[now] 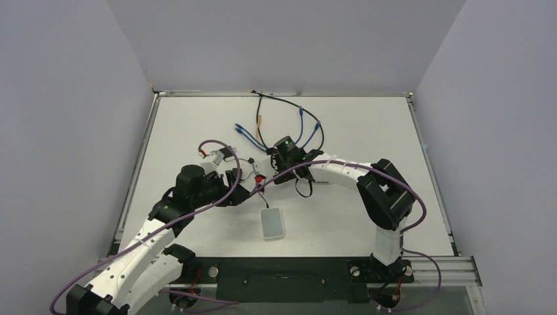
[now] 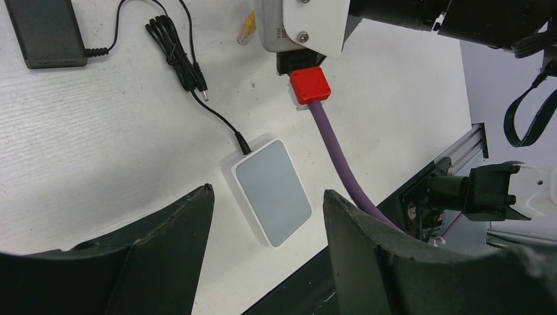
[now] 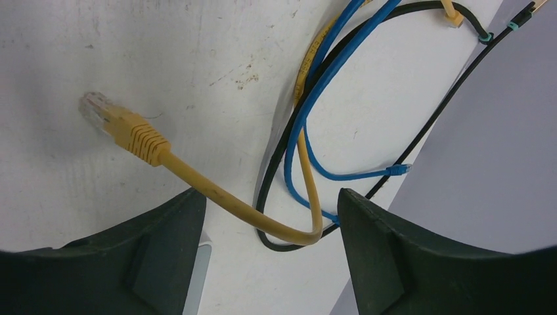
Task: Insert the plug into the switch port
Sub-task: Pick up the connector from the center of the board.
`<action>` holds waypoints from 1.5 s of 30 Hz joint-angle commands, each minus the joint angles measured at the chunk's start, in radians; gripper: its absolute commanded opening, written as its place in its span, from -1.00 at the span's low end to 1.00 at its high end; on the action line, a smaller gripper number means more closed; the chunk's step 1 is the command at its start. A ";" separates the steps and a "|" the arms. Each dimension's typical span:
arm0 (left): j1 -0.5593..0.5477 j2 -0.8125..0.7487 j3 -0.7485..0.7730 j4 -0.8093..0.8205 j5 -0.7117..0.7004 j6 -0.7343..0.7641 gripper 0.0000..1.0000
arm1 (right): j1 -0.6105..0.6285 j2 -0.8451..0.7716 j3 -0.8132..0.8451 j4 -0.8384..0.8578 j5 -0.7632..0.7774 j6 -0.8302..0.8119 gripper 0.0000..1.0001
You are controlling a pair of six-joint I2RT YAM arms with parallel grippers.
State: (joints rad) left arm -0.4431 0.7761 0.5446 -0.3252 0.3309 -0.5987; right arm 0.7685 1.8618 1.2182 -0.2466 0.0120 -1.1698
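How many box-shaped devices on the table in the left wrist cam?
2. The white box lies mid-frame with a black cable meeting its corner. The black power brick is in the top left corner, cut off by the frame. More may lie outside this view.

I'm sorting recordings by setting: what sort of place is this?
Probably a robotics lab test cell: plain grey partition walls enclosing a white tabletop, white-and-black robot arms bolted at its edge, loose blue network cables.
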 commanded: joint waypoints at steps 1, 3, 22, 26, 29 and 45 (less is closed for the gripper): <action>0.006 -0.015 -0.006 0.017 0.014 -0.005 0.19 | 0.006 0.022 0.057 0.005 0.020 0.002 0.28; 0.006 -0.014 -0.006 0.017 0.014 -0.006 0.19 | 0.005 0.031 0.073 -0.014 0.017 0.011 -0.04; 0.007 -0.014 -0.005 0.019 0.016 -0.006 0.19 | 0.001 -0.062 0.075 0.053 0.192 0.040 -1.00; 0.007 -0.012 -0.002 0.017 0.015 -0.006 0.19 | -0.001 -0.111 0.078 0.080 0.266 0.011 -1.00; 0.008 -0.011 0.000 0.017 0.015 -0.005 0.19 | -0.006 -0.142 0.082 0.097 0.303 -0.014 -1.00; 0.017 0.007 0.003 0.028 0.032 -0.001 0.19 | 0.014 -0.280 0.150 0.044 0.489 -0.165 -1.00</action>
State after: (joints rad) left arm -0.4347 0.7799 0.5316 -0.3252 0.3458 -0.5987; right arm 0.7689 1.6550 1.3010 -0.2047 0.3943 -1.2728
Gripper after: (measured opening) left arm 0.595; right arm 0.036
